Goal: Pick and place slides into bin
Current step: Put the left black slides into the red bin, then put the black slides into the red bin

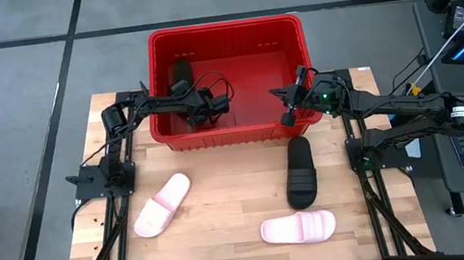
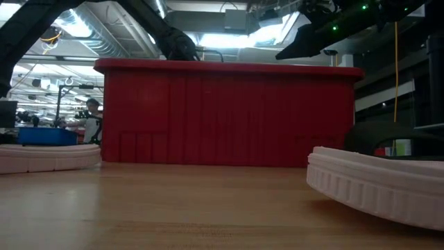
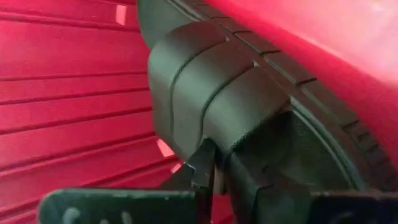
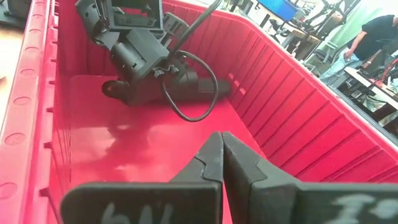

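Left wrist view alone shows left gripper [image 3: 214, 177] at strap of black slide [image 3: 249, 118], inside red bin [image 1: 225, 33] by left wall. Right gripper [image 4: 222, 163] closed, empty, at bin's right rim. Second black slide [image 1: 300, 171] and two pink slides [image 1: 162, 204] [image 1: 299, 226] on table [image 1: 224, 211], black one nearly touching right pink one

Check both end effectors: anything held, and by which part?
Right end effector: shut, empty, at the bin rim. Left end effector: inside the bin, at the strap edge of a black slide; whether it grips the strap cannot be told.
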